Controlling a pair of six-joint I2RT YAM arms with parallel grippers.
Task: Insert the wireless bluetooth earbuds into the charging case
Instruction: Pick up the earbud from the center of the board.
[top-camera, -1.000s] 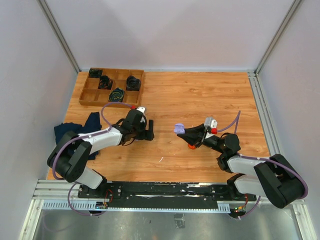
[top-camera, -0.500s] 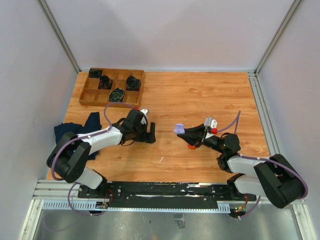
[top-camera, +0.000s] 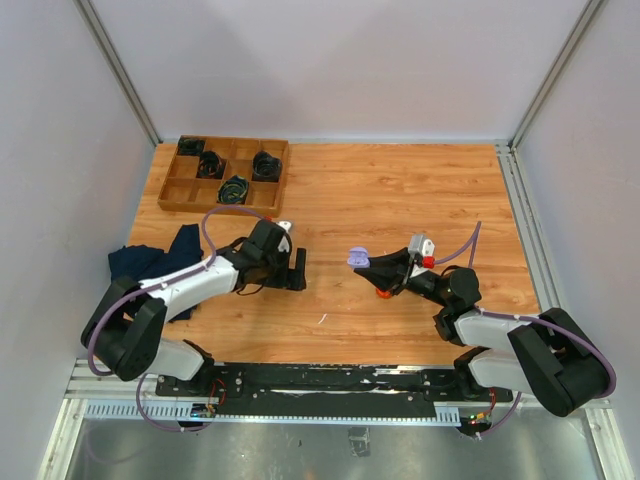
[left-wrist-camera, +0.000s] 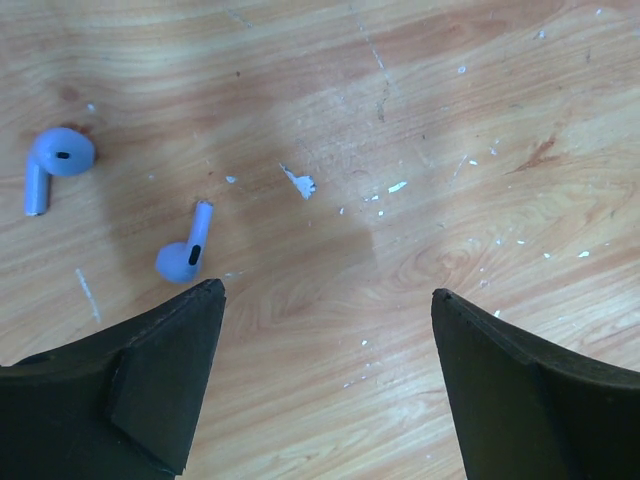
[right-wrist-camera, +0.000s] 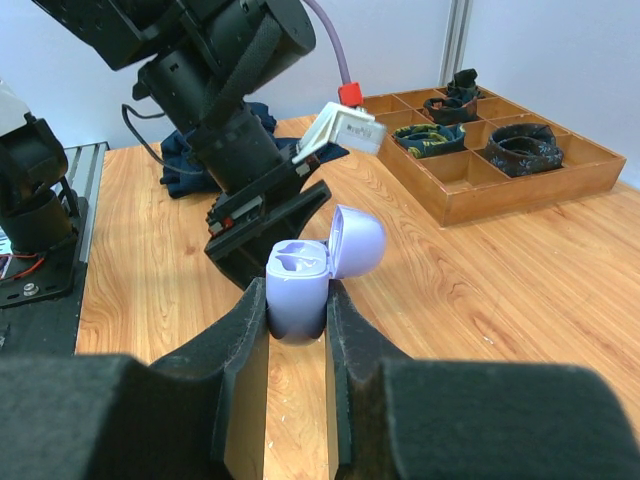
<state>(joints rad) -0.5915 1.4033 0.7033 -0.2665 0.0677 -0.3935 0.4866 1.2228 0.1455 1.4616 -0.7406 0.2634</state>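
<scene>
**Counter**: wood-grain top, enclosed by white walls at the far side, left and right. A metal rail runs along the right edge. The middle and far right lie open. Between the two arms is a bare strip of wood.

**Wooden tray**: compartmented, at the far left corner. Rolled-up dark cloths sit in several cells.

**Dark blue cloth**: bunched at the left edge, beside the left arm.

**Earbuds, two, pale lavender:** both lie on the bare counter, apart from each other and untouched. The nearer earbud rests just beyond the tip of the finger on the picture's left in the left wrist view, outside the gap. The farther earbud lies well off to that same side. Neither can be made out from above.

**Left jaws:** spread wide, low over the counter, holding nothing. Only scuffed wood shows between them.

**Charging case**: lavender, lid hinged open, facing the left arm, raised off the counter.

**Right jaws:** clamped onto the case body from both sides.

**Small orange item**: on the counter under the right arm. It is too small to identify.
</scene>
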